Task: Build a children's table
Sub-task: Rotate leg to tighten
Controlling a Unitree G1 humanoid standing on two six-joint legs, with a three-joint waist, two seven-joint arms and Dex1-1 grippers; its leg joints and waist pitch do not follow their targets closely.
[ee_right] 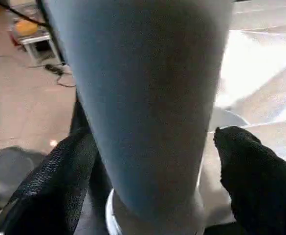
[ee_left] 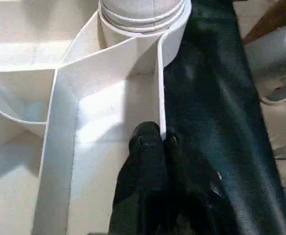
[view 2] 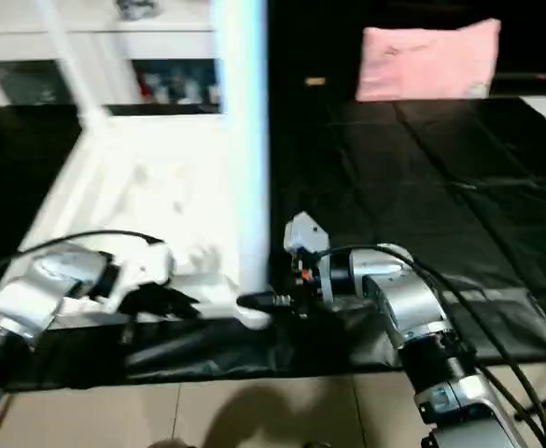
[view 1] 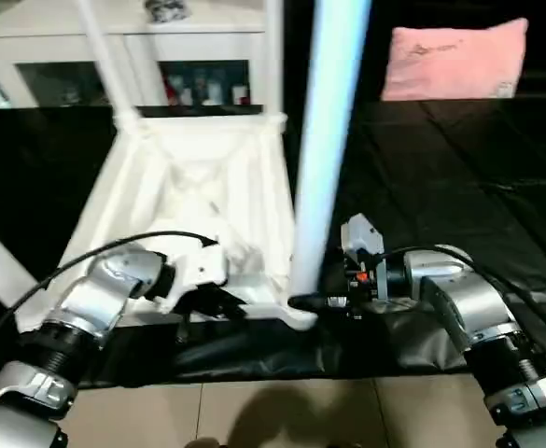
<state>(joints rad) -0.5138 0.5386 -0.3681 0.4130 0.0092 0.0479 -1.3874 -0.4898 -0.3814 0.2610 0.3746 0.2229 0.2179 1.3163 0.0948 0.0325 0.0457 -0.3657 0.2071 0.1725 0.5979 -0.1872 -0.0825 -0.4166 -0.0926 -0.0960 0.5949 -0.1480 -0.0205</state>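
The upturned tabletop [view 1: 198, 196] lies on a black mat [view 1: 459, 177], a white leg [view 1: 324, 149] upright in its near-right socket. The left gripper [ee_left: 155, 139] is clenched on the tabletop's near wall. The right gripper [ee_right: 152, 161] straddles the leg's base, fingers [ee_right: 253, 166] spread; it should close squarely and press straight down.

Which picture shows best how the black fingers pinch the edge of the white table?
The left wrist view: the left gripper is shut on a thin side wall of the upside-down white plastic ribbed tabletop. The head views show that gripper small and dark at the tabletop's near edge.
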